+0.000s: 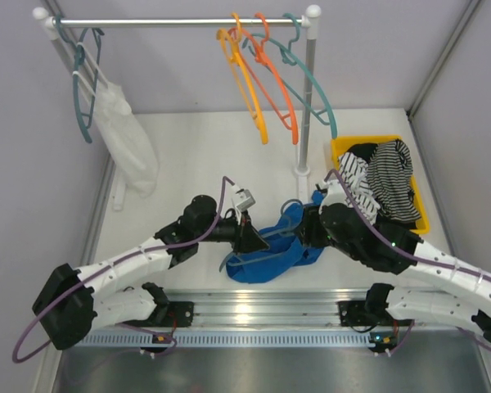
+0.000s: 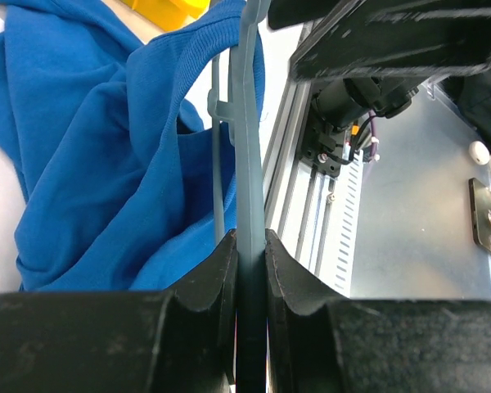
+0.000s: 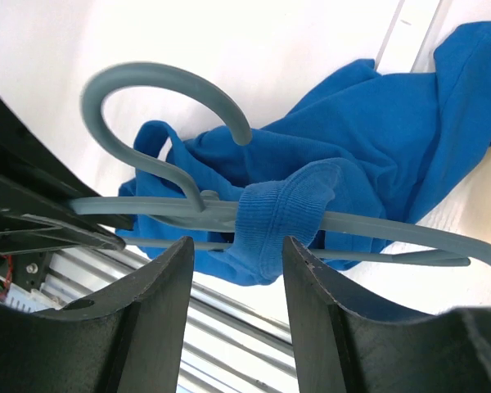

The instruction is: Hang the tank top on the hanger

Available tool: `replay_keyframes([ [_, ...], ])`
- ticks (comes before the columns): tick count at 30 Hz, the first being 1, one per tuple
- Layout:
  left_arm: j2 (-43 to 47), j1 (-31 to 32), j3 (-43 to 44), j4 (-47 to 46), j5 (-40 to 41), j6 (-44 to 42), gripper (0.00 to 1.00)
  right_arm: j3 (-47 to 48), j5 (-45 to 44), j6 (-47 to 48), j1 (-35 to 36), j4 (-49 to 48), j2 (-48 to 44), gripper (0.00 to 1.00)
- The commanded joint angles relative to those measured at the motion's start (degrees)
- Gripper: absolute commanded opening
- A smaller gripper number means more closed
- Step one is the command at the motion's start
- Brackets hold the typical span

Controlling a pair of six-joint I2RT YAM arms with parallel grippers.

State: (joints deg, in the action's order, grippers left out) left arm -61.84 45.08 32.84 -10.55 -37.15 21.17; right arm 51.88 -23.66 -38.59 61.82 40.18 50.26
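The left claw (image 2: 250, 250) is gripping the hanger (image 2: 247, 147), with the tank top (image 3: 376, 123) strap looping over it. At three o'clock, the right claw (image 3: 237, 250) is gaping around the strap.

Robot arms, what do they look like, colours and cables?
The left arm and right arm share white links, black joints and a purple cable each. Their fingers are thick, matte black, with flat inner faces.
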Motion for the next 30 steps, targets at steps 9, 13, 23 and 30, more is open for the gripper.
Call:
replay_keyframes([
  [9,-4.7,0.3,0.9,-10.2,-3.6,0.5,0.0,1.1,-3.5,4.7,1.3,-6.1,-2.6,0.48],
  [13,-6.4,0.3,2.5,-8.8,-4.8,0.5,0.0,1.6,-5.0,5.6,1.5,-8.4,1.0,0.48],
  [23,-5.0,0.6,2.3,-9.2,-4.2,0.4,0.0,0.2,-6.7,4.9,1.6,-11.5,6.5,0.41],
  [30,-5.1,1.1,2.6,-9.2,-2.9,0.5,0.0,-2.4,-7.6,3.8,2.1,-14.1,7.5,0.35],
])
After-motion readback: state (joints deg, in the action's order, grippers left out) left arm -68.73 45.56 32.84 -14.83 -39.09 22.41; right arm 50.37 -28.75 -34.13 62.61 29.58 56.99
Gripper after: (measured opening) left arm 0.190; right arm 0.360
